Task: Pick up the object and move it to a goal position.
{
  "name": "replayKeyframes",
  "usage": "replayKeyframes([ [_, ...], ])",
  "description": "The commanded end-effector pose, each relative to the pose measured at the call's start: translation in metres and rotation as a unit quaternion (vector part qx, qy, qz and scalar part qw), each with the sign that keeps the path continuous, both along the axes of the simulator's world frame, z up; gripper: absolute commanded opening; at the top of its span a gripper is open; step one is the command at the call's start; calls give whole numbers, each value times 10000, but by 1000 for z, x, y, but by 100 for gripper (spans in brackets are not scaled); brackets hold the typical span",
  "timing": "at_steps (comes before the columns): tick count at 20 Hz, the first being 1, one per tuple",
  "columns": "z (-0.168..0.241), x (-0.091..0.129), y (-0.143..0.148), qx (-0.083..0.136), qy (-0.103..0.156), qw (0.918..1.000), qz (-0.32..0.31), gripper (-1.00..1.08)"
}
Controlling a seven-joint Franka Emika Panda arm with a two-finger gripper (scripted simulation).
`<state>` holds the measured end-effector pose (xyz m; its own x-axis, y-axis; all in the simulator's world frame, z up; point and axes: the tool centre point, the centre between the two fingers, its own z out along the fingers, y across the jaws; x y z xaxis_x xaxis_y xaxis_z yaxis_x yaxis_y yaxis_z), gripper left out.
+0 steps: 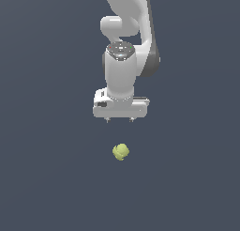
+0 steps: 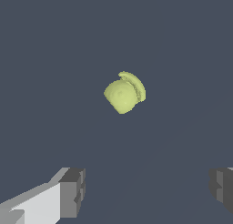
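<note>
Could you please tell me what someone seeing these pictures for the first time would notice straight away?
The small, matte yellow-green lumpy object stands out first, lying alone on the plain dark grey surface near the middle of the exterior view. Next comes the glossy white robot arm reaching down from the top edge, its tool open and apart from the object. In the wrist view the object lies beyond the two widely spread fingertips.
</note>
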<state>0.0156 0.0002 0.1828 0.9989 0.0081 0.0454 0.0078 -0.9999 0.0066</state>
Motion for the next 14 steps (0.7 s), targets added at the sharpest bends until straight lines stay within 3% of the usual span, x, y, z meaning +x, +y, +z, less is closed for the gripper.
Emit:
replayKeyframes([
  [1, 0, 0, 0, 0, 0, 10000, 0, 100],
  [14, 6, 5, 2, -90, -105, 9996, 233, 100],
])
